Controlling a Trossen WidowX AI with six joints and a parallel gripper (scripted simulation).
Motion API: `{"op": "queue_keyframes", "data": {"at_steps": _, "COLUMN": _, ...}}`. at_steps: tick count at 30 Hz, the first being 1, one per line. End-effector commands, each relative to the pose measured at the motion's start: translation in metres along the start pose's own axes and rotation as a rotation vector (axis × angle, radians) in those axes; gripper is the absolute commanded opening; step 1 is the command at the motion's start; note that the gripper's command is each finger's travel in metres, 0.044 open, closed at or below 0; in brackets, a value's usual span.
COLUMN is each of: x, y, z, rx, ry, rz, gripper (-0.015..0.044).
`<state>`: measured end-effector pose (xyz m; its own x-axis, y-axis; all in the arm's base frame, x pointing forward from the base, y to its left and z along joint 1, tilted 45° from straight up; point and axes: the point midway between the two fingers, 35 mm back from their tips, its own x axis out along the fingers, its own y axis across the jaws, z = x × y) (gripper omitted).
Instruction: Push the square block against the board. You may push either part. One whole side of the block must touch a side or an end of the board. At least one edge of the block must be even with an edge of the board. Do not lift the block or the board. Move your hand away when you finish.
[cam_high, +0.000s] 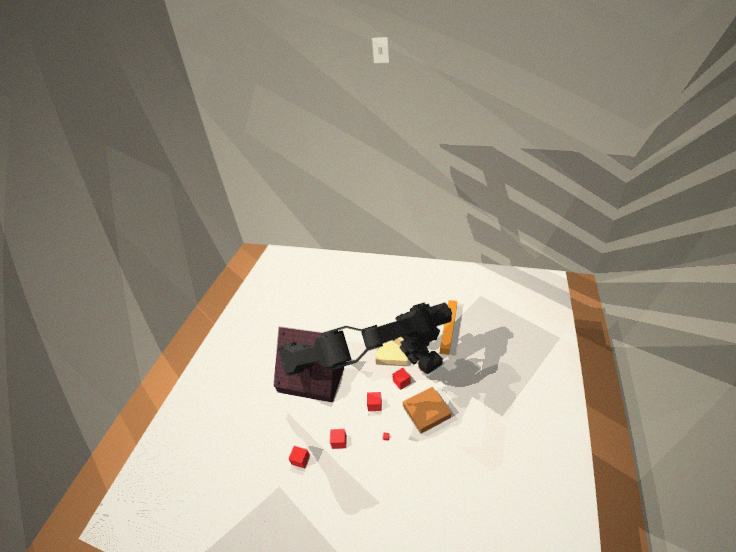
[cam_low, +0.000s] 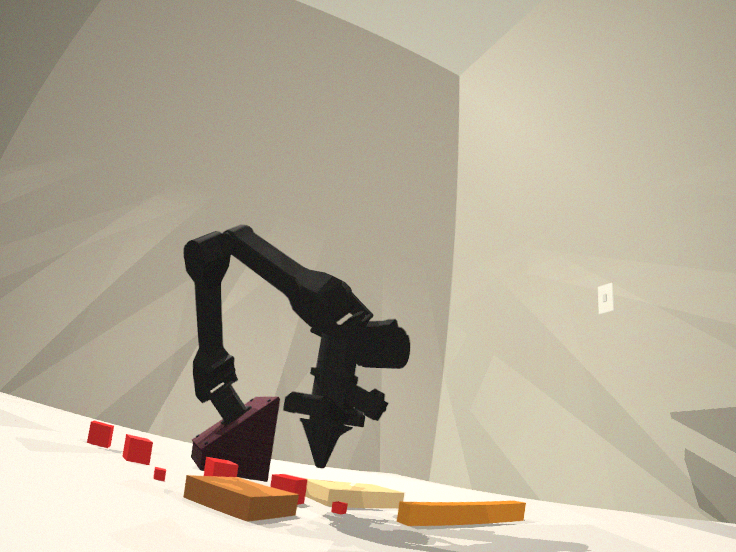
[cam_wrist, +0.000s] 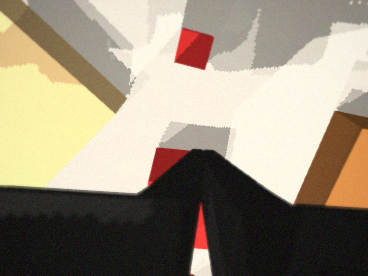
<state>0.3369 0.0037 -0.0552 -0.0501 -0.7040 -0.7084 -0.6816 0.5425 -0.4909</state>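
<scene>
The orange-brown square block lies flat on the table, turned at an angle. The long, narrow orange board lies flat, farther back in the top view and apart from the block; it is not in the wrist view. My gripper is shut and empty, pointing down, raised above the table. In the wrist view its tips overlap a red cube, between the pale yellow piece and the square block. In the top view the arm hides the fingertips and covers part of the area beside the board.
The pale yellow piece lies between the dark arm base and the board. A red cube sits near the yellow piece. A small red cube is near the board; several other red cubes are scattered.
</scene>
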Motion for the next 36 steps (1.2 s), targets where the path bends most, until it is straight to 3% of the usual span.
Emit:
{"op": "queue_keyframes", "data": {"at_steps": 1, "x": 0.003, "y": 0.004, "z": 0.0, "rx": 0.038, "ry": 0.0, "rz": 0.007, "gripper": 0.0}}
{"op": "queue_keyframes", "data": {"at_steps": 3, "x": 0.006, "y": 0.004, "z": 0.0, "rx": 0.038, "ry": 0.0, "rz": 0.007, "gripper": 0.0}}
{"op": "queue_keyframes", "data": {"at_steps": 8, "x": 0.059, "y": 0.003, "z": 0.001, "rx": 0.038, "ry": -0.001, "rz": 0.005, "gripper": 0.0}}
{"op": "queue_keyframes", "data": {"at_steps": 36, "x": 0.058, "y": 0.001, "z": -0.036, "rx": 0.036, "ry": -0.001, "rz": 0.006, "gripper": 0.0}}
